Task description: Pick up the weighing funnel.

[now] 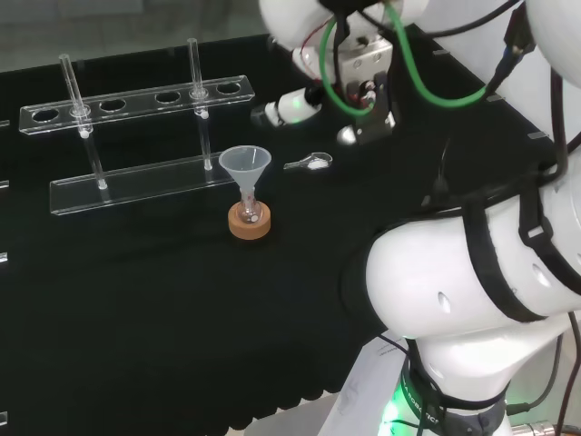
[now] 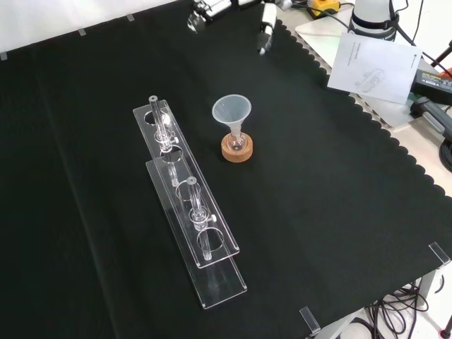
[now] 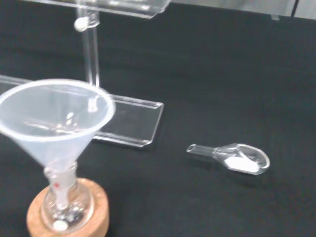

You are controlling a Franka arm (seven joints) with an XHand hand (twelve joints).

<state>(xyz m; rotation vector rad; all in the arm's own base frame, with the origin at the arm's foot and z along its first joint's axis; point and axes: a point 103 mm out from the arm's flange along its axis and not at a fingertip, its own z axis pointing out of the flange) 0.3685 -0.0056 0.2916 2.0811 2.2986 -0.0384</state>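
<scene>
The arm (image 1: 454,282) has rounded, glossy white links strapped with black cables (image 1: 556,136). A green cable (image 1: 419,84) loops by its black and white hand (image 1: 368,91); its base (image 1: 427,400) glows green.

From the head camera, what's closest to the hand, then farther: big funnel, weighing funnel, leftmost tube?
1. The weighing funnel, lying just below the hand.
2. The funnel, further left, in its flask.
3. The leftmost tube, at the rack's far-left end.
</scene>
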